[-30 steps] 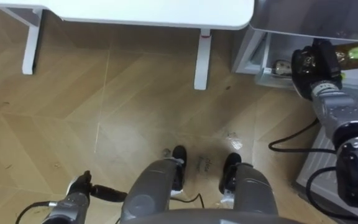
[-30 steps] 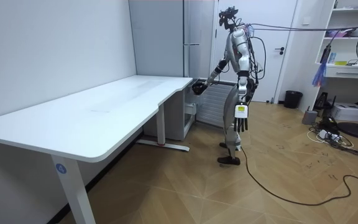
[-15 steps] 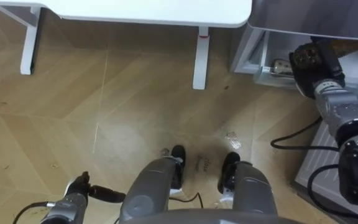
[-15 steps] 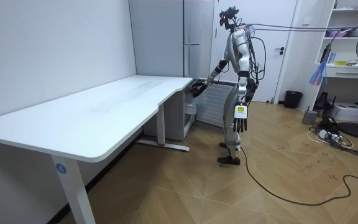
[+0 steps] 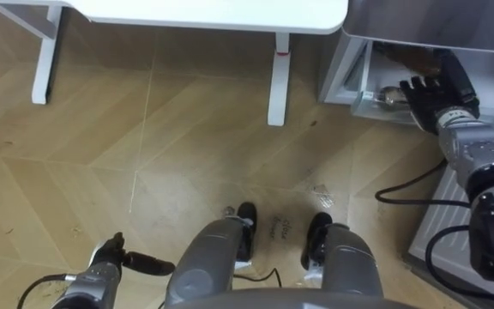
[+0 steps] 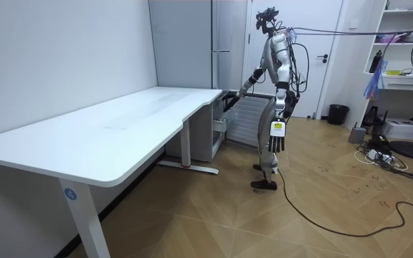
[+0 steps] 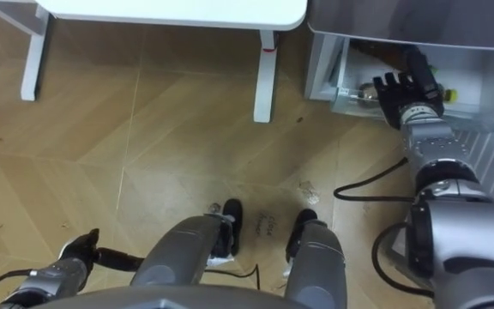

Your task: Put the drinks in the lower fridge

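Grey lower fridge (image 7: pixel 328 69): boxy, open-fronted, smooth pale walls.
Drink (image 7: pixel 367 87): lying inside the lower fridge, at the fingertips.
Right hand (image 7: pixel 399 93): at the fridge's mouth, fingers spread, released.
Left hand (image 6: pixel 277 137): well away from the fridge; room view shows straight fingers hanging.
Desk (image 5: pixel 213 10): white, flat-topped, just beside the fridge.
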You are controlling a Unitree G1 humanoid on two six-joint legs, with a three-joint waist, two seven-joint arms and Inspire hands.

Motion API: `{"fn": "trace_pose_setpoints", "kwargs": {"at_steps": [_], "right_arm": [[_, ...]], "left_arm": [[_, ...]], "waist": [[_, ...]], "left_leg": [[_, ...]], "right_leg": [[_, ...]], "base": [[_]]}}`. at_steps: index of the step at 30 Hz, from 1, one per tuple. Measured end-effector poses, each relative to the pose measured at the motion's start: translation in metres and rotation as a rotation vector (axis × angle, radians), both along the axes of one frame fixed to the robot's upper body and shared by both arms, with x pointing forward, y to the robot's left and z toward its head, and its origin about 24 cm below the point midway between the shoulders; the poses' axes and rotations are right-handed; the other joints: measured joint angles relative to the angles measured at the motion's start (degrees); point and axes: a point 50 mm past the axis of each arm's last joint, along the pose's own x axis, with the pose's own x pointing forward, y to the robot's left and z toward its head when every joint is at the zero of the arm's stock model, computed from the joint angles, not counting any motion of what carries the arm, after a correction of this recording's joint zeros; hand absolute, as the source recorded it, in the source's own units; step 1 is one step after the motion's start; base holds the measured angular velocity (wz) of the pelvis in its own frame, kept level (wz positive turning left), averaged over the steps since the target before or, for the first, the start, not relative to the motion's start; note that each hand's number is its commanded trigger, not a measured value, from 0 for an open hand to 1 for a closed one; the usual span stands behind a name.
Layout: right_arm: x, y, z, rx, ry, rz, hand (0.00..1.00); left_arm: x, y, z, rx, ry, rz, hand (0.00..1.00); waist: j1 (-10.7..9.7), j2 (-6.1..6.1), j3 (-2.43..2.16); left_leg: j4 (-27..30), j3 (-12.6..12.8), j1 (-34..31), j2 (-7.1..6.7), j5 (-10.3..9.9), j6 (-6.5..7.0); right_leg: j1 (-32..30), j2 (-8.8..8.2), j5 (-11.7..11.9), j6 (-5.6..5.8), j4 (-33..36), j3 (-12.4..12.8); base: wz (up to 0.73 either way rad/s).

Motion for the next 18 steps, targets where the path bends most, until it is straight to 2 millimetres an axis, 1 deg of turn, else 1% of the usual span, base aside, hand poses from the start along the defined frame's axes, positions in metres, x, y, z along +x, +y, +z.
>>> {"fn": "trace_pose_setpoints", "kwargs": {"at_steps": [8, 11, 15, 18], "right_arm": [[0.000, 0.000, 0.000, -0.005, -0.010, 0.006, 0.00], [-0.001, 0.000, -0.001, -0.004, -0.003, 0.004, 0.00], [-0.005, -0.001, -0.006, -0.004, 0.023, -0.002, 0.00], [-0.005, -0.002, -0.006, -0.007, 0.023, -0.002, 0.00]], "left_arm": [[0.010, -0.001, 0.003, -0.003, -0.026, -0.002, 0.00], [0.010, 0.000, 0.002, -0.005, -0.024, 0.001, 0.00], [0.010, -0.001, 0.002, -0.013, -0.023, -0.002, 0.00], [0.013, -0.001, 0.003, -0.017, -0.029, -0.005, 0.00]], "waist": [[-0.2, -0.01, -0.04], [-0.2, -0.01, -0.06], [-0.1, -0.03, -0.35], [-0.4, 0.02, -0.39]], "left_leg": [[0.1, 0.0, 0.0, -0.03, 0.0, 0.00], [0.1, 0.0, 0.5, 0.06, 0.0, 0.00], [-0.1, -0.1, 1.6, 0.13, 0.0, 0.00], [0.1, -0.1, 1.6, 0.23, 0.0, 0.00]], "right_leg": [[0.0, 0.05, 0.0, -0.01, 0.2, 0.2], [0.7, 0.24, 0.0, 0.00, -0.1, 0.2], [1.9, 0.42, 0.1, 0.07, -0.9, 0.1], [2.2, 0.54, 0.5, 0.15, -1.3, 0.0]], "base": [[0.00], [0.00], [0.00], [0.00]]}}
